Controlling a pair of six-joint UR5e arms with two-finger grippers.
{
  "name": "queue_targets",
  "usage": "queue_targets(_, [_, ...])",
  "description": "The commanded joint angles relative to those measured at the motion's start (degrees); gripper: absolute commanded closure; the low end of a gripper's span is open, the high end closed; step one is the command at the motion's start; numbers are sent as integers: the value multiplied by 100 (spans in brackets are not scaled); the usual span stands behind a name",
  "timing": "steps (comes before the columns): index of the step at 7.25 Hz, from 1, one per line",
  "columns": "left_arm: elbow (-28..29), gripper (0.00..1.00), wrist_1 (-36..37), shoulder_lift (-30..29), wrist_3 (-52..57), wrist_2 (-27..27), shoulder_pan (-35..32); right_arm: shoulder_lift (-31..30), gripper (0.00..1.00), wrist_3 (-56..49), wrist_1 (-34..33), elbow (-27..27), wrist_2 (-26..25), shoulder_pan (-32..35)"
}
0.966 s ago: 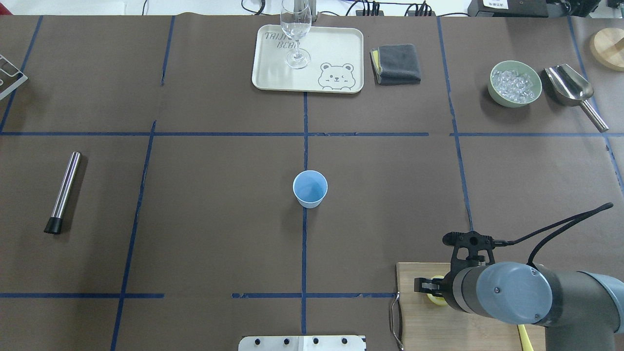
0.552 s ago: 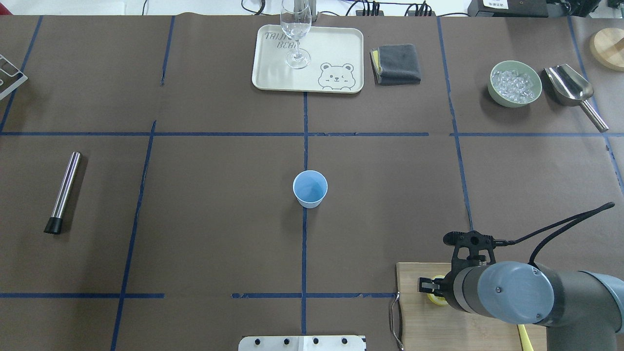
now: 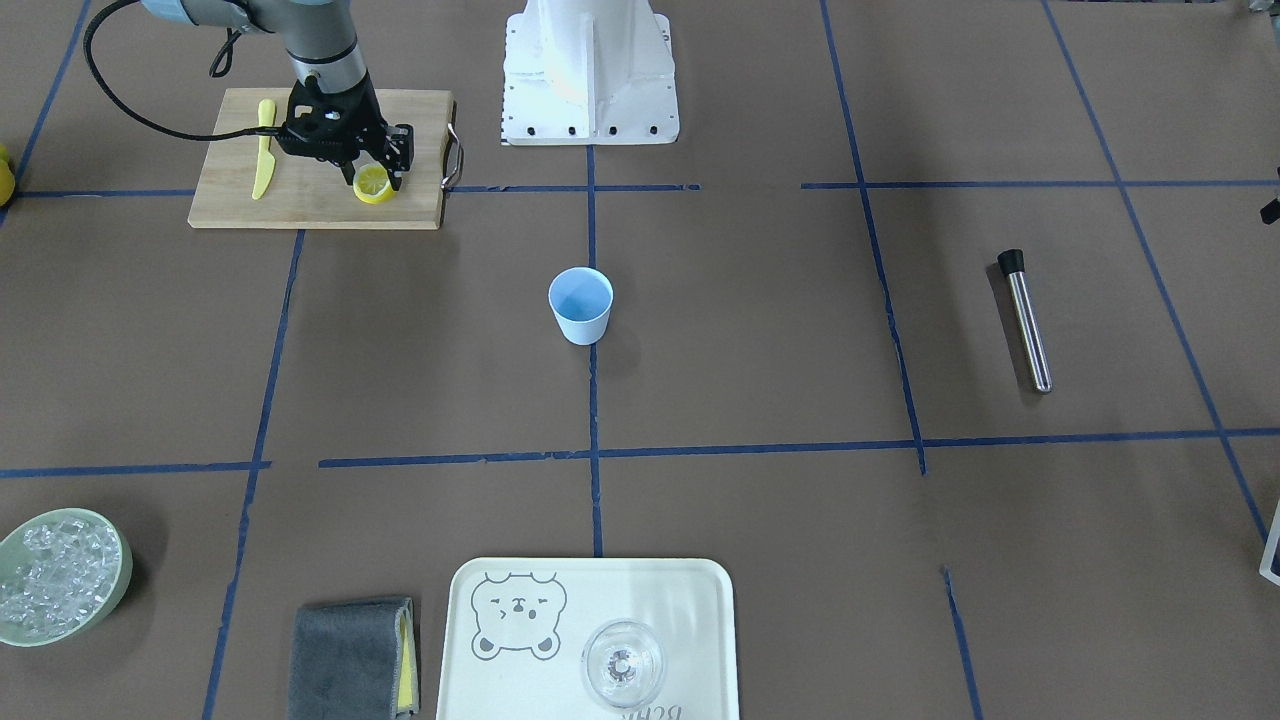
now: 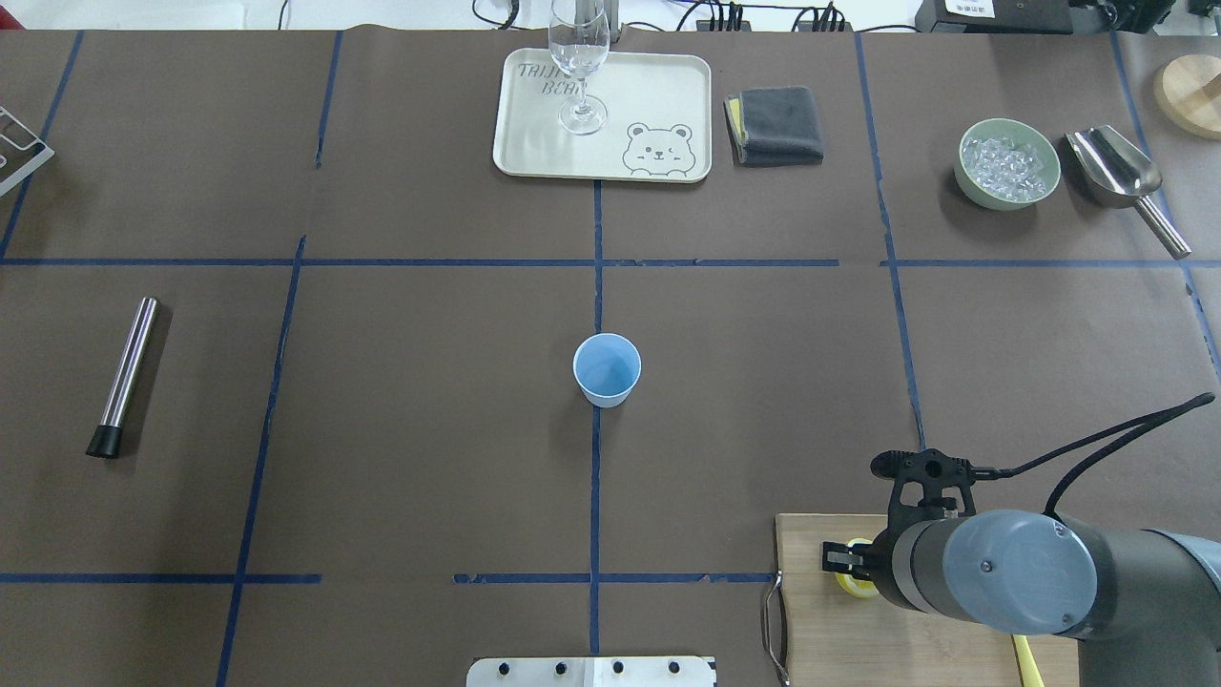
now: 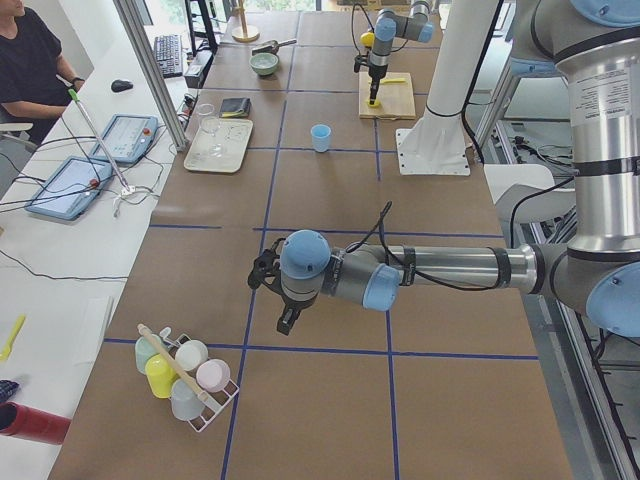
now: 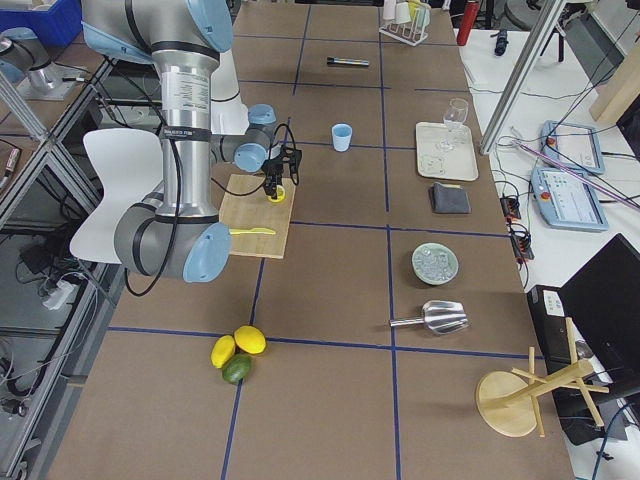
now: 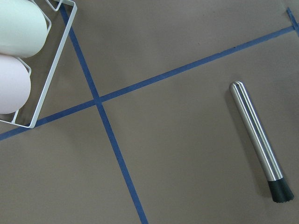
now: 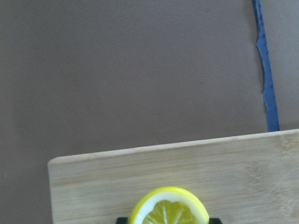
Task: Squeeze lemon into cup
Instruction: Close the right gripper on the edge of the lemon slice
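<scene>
Tabletop (image 3: pixel 800 320): R end effector (image 3: pixel 376 176) clamps lemon (image 8: pixel 169 208); wrist cam shows contact, overhead doesn't; L end effector (image 5: pixel 284 322) empty, whether open or closed unclear.

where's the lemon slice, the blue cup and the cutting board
lemon slice (image 3: pixel 373 184), exterior front-facing view, on its cut face
blue cup (image 3: pixel 582 326), exterior front-facing view, on its outer wall
cutting board (image 3: pixel 312 208), exterior front-facing view, on bare wood

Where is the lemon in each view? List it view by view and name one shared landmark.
Front-facing: lemon at upper left.
Overhead: bottom right, partly hidden.
Exterior left: top centre, far off.
Exterior right: left of centre.
Left wrist: not in it.
Right wrist: bottom centre.
Landmark: the wooden board under it, seen in every view but the left wrist.
</scene>
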Motion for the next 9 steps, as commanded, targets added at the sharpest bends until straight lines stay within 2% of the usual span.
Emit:
queue_targets(1, [-25,0,0,21,7,0,0,-74,52,1,-7,88,4,2])
queue_targets(6, [-43,0,0,56,7,0,0,-83,52,1,-7,123,4,11])
queue_targets(9, [-43,0,0,56,7,0,0,-232,53,10,-16,334,4,20])
